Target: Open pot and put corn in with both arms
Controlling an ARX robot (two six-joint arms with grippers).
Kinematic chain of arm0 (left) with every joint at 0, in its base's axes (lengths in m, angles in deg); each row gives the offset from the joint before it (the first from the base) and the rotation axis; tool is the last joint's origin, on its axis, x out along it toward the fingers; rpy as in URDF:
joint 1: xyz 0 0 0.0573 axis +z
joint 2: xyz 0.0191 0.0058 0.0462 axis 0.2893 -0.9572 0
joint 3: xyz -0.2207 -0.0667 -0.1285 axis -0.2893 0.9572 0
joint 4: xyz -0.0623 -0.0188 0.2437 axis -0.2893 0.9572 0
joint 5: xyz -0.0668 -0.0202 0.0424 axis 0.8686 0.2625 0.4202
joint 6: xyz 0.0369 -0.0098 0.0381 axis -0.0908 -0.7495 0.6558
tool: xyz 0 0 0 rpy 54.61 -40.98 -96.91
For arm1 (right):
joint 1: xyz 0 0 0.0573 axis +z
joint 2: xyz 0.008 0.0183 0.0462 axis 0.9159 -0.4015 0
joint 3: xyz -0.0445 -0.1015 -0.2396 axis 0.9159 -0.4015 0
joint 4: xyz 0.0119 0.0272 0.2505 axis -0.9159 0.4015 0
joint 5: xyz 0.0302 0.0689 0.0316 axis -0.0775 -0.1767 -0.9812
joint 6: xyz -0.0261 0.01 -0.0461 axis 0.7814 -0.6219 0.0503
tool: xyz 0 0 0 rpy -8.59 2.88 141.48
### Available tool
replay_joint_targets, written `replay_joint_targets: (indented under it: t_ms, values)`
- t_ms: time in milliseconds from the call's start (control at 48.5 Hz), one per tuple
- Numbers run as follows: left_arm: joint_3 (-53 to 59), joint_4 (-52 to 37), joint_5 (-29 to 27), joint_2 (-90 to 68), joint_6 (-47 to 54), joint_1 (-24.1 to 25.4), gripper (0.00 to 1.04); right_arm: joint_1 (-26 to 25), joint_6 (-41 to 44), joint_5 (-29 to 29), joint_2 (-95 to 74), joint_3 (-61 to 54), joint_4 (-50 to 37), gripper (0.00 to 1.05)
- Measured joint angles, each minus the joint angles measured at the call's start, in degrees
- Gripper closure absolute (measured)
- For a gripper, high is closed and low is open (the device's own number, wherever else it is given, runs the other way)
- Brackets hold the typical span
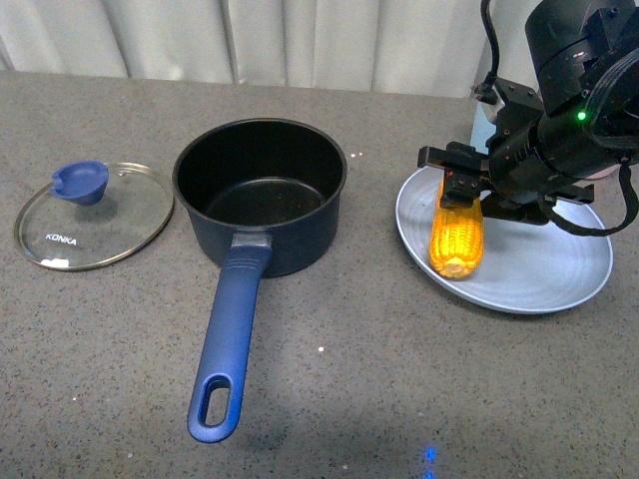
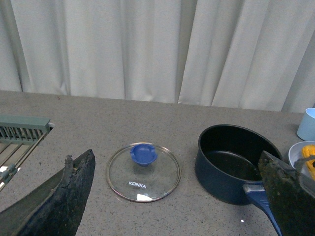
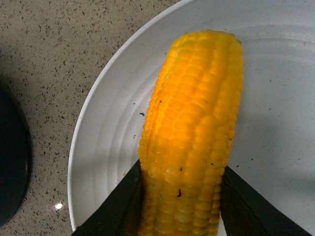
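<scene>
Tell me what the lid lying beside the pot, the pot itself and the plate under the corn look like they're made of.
Lid: clear glass, since the counter shows through, with a shiny metal-looking rim; its blue knob looks plastic. Pot: probably metal, glossy navy coating outside, dull black inside. Plate: pale blue with faint concentric ridges, ceramic or melamine; cannot tell which.

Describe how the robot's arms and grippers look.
The right arm is bulky, black and rounded, with black cables. Its gripper is black and angular. The left fingers are dark, broad and rough-edged.
</scene>
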Motion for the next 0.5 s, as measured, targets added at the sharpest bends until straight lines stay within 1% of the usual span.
replay_joint_targets:
  t_ms: [83, 144, 227, 289, 330, 371, 392, 433, 495]
  values:
    - [0.0, 0.0, 0.0, 0.0, 0.0, 0.0, 0.06, -0.2, 0.0, -0.7, 0.3, -0.2, -0.1, 0.74]
    - [0.0, 0.0, 0.0, 0.0, 0.0, 0.0, 0.06, -0.4, -0.1, -1.7, 0.9, -0.9, -0.7, 0.78]
    - [0.0, 0.0, 0.0, 0.0, 0.0, 0.0, 0.06, -0.9, -1.4, -4.7, 2.8, -3.0, -2.6, 0.81]
    - [0.0, 0.0, 0.0, 0.0, 0.0, 0.0, 0.06, -1.4, -3.9, -8.6, 5.2, -5.3, -5.5, 0.84]
    - [0.0, 0.0, 0.0, 0.0, 0.0, 0.0, 0.06, -1.9, -6.9, -13.6, 9.0, -7.8, -9.1, 0.85]
    - [0.0, 0.0, 0.0, 0.0, 0.0, 0.0, 0.06, -2.2, -8.7, -16.2, 11.2, -8.5, -11.0, 0.86]
    - [0.0, 0.0, 0.0, 0.0, 0.0, 0.0, 0.06, -2.2, -9.4, -17.1, 12.3, -8.6, -11.9, 0.87]
    - [0.0, 0.0, 0.0, 0.0, 0.0, 0.0, 0.06, -2.2, -12.5, -21.7, 15.7, -8.3, -14.4, 0.88]
    - [0.0, 0.0, 0.0, 0.0, 0.0, 0.0, 0.06, -1.3, -15.6, -25.3, 18.2, -5.9, -15.3, 0.90]
